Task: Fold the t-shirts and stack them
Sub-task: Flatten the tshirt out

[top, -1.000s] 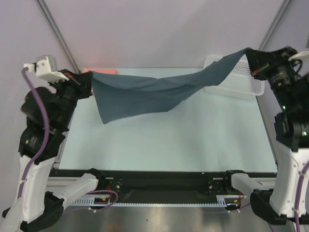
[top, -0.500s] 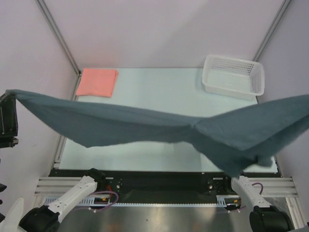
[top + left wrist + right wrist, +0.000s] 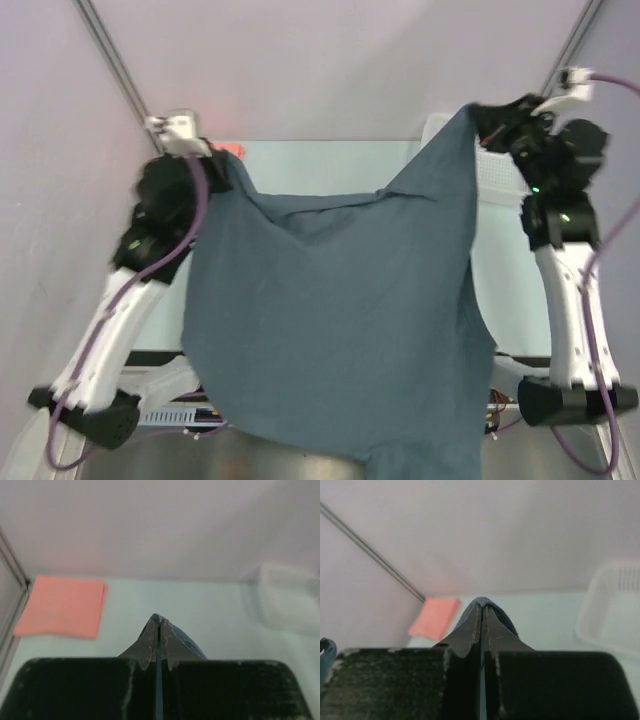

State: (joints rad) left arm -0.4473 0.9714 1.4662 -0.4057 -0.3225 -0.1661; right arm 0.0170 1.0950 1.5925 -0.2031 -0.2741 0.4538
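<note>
The dark slate blue-grey cloth t-shirt [image 3: 330, 320] hung in the air as one broad sheet when I checked the overhead view. It was spread between the two arms and close under the camera, so it hid most of the pale mint table top [image 3: 210, 610] beneath it. Its upper edge sagged in a shallow dip between the two held corners, and its lower edge ran out of the bottom of that view. On the left wrist camera, the left gripper [image 3: 158, 622] was clamped on the cloth. Its two dark fingers [image 3: 147, 647] were pressed together on a thin fold of the blue-grey fabric, which bulged just past the tips. The right gripper [image 3: 481, 605] looked the same on its own camera, closed tight on a pinch of the same shirt, with a rounded lip of cloth showing at the tips. From above I saw the left one holding the upper left corner over the far left of the table, and the right one holding the upper right corner over the far right. The salmon-pink folded cloth t-shirt [image 3: 62, 606] lay flat as a neat rectangle in the far left corner of the table, below the left gripper and apart from it. The white plastic mesh basket [image 3: 615, 605] stood at the far right, blurred in both wrist views and mostly hidden behind the hanging shirt from above.
</note>
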